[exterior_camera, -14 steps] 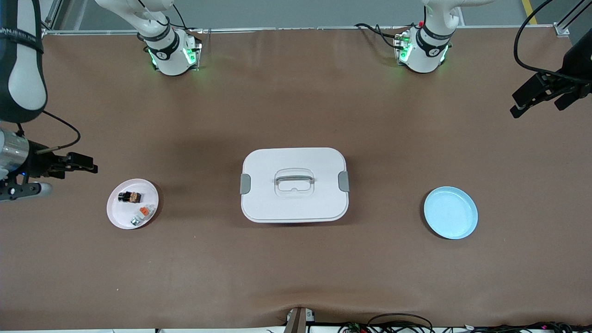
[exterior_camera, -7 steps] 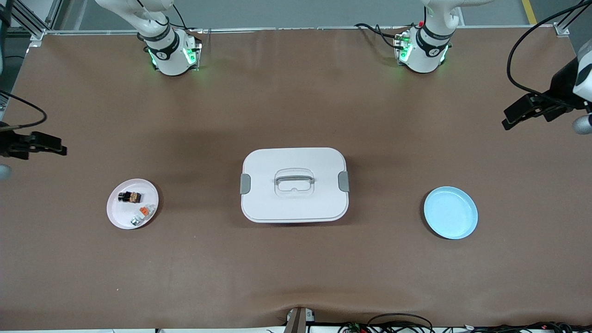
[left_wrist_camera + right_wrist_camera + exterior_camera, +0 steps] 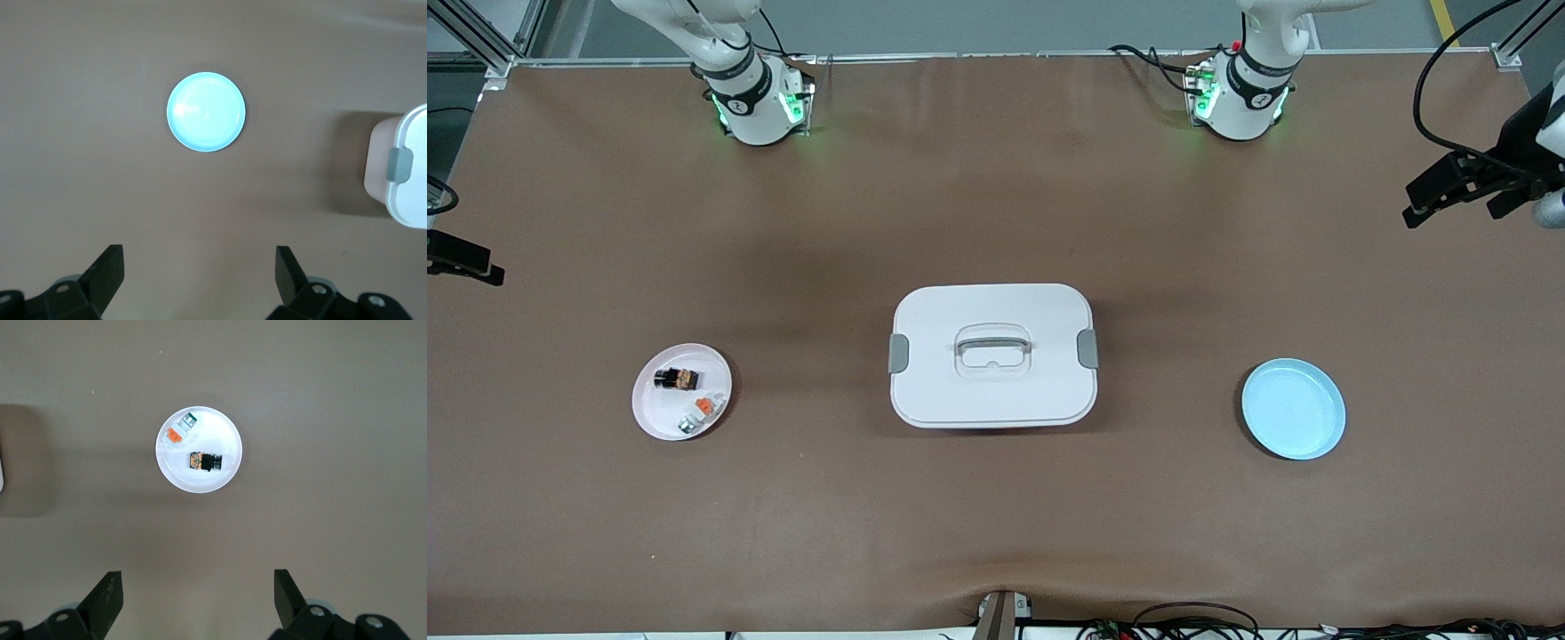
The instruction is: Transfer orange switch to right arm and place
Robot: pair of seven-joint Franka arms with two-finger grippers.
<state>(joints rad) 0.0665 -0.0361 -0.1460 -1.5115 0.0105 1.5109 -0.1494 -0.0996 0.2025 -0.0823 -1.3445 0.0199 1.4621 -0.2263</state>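
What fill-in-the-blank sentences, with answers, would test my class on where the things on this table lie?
1. The orange switch lies on the ____ plate.
2. The light blue plate holds ____.
3. The white box has its lid ____.
4. The left end effector and the right end effector both have their fingers ____.

Answers: white; nothing; on; open

Even, soft overhead light falls on the brown bench (image 3: 996,516), with no harsh glare. The white lidded box (image 3: 992,356) casts a faint dark shadow beside it, seen too in both wrist views. Green lamps glow at the arm bases. The front view is sharp; the wrist views look slightly softer.
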